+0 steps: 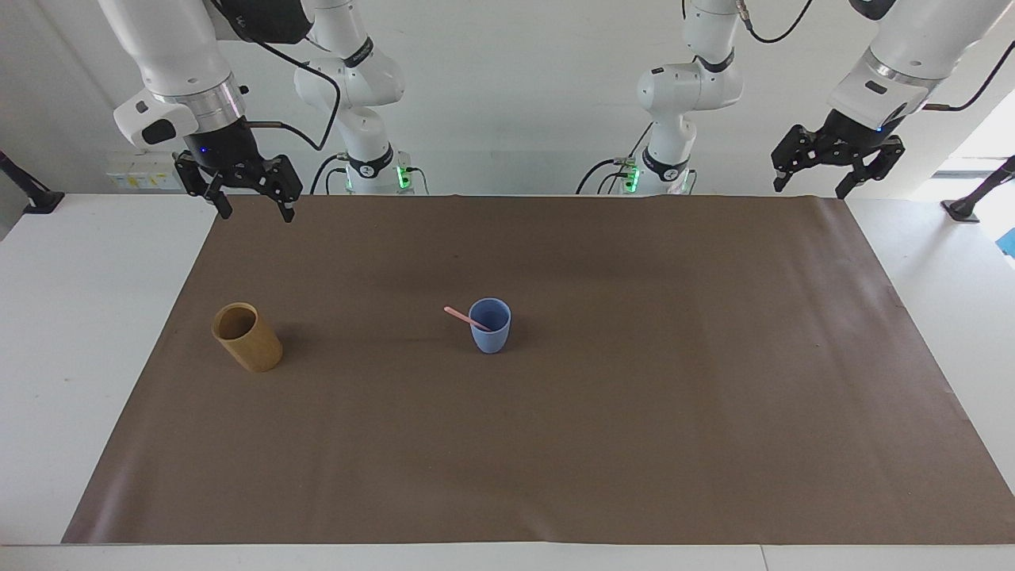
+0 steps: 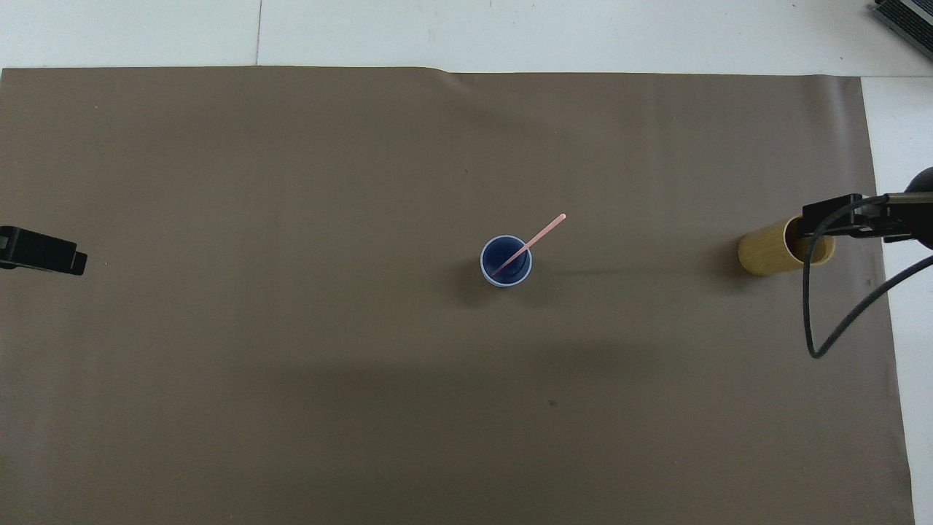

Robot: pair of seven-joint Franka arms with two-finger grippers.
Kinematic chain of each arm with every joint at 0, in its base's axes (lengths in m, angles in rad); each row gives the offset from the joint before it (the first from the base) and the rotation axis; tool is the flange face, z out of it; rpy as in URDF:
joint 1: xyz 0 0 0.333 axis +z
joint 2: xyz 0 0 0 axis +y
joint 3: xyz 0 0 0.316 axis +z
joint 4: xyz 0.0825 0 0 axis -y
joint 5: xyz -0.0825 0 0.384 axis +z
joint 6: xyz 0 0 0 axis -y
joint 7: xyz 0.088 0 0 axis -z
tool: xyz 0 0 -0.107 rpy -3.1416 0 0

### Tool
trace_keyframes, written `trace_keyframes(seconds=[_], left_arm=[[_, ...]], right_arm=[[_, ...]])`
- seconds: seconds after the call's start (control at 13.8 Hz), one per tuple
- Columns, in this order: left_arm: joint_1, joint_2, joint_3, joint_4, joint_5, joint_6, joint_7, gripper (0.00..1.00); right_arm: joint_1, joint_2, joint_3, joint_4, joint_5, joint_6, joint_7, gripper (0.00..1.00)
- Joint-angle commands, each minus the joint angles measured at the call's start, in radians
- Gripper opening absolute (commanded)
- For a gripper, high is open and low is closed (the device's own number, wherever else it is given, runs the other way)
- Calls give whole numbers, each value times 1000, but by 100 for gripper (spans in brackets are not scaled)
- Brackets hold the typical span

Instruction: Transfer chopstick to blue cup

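The blue cup [image 1: 490, 326] [image 2: 506, 261] stands upright in the middle of the brown mat. One pale-pink chopstick [image 1: 465, 318] [image 2: 536, 239] stands in it, leaning over the rim toward the right arm's end of the table. My right gripper [image 1: 254, 206] is open and empty, raised over the middle of the mat's edge at the right arm's end; in the overhead view [image 2: 831, 226] it covers part of the tan cup. My left gripper [image 1: 817, 181] is open and empty, waiting raised over the middle of the mat's edge at the left arm's end, and shows in the overhead view [image 2: 44, 251].
A taller tan cylindrical cup [image 1: 247, 337] [image 2: 769, 249] stands on the brown mat [image 1: 634, 444] toward the right arm's end. A black cable [image 2: 824, 321] hangs from the right arm. White table surface [image 1: 71, 317] surrounds the mat.
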State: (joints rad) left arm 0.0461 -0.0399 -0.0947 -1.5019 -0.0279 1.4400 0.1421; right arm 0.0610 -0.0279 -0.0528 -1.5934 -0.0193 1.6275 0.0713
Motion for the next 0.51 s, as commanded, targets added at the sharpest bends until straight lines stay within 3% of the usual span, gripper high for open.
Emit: trace_keyframes(seconds=[0.0, 0.44], left_arm=[[6, -15, 0, -18, -6, 13, 2, 100], [6, -15, 0, -18, -6, 13, 2, 100]], right_arm=[[-3, -32, 2, -45, 27, 25, -28, 100], [17, -61, 4, -89, 30, 29, -22, 100]])
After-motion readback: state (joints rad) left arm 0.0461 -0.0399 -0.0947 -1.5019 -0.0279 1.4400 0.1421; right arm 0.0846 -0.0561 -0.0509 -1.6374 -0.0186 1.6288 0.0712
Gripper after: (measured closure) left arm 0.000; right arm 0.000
